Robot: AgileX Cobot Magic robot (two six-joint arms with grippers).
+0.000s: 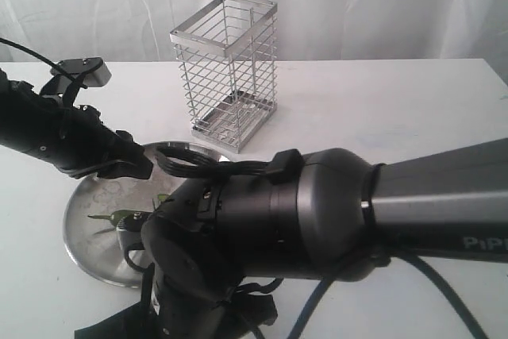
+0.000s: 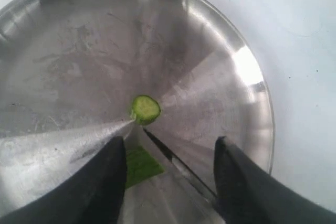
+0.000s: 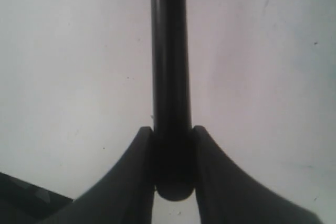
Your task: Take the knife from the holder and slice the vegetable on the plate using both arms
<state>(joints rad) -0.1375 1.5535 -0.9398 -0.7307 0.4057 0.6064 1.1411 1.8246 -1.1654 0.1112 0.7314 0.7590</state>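
The knife (image 3: 170, 51) is pinched by its handle between the right fingers (image 3: 131, 182). The left fingers (image 2: 105, 182) are held spread over the plate (image 2: 63, 51), where the vegetable (image 2: 145, 109) lies with the blade beside it. The holder (image 1: 230, 69) is seen behind on the worktop (image 1: 381, 109).

vegetable (image 2: 145, 109) on plate (image 1: 83, 232), holder (image 1: 226, 77) behind plate

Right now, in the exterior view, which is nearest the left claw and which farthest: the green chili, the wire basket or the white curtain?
From the left gripper:
1. chili pepper, on the plate just beneath it.
2. wire basket, farther back on the table.
3. white curtain, behind the table, farthest.
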